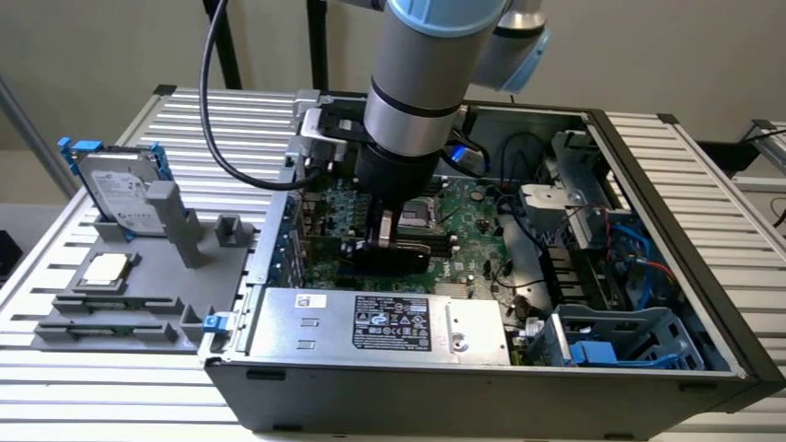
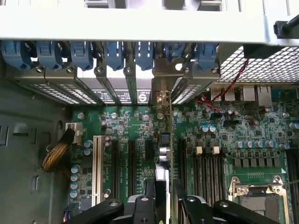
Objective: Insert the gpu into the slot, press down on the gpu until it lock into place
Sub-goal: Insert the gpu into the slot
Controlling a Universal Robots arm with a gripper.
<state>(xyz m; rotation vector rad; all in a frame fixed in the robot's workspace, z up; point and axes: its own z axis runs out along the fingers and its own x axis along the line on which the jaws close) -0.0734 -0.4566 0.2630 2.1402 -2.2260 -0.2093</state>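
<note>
- Exterior view: the arm comes down from the top centre of the frame into an open computer case.
- The gripper sits over the green motherboard, just above centre of frame. Below it the gpu shows as a dark block whose long axis runs roughly across the frame.
- This view alone takes in the surroundings. A silver power supply sits at lower centre, and a hard drive with blue clips stands at the upper part of the exterior view's left.
- From here I cannot tell how the fingers stand.
- Wrist view: the camera looks down along the gripper, whose two dark fingers are clamped on the gpu from either side.
- The card is seen thin edge-on. Its long axis runs straight away from the gripper to its metal bracket, which meets the row of blue clips on the case wall.
- It stands between black expansion slots, with a white slot to one side and the memory slots and CPU socket to the other.
- How deep the card sits cannot be told.
</note>
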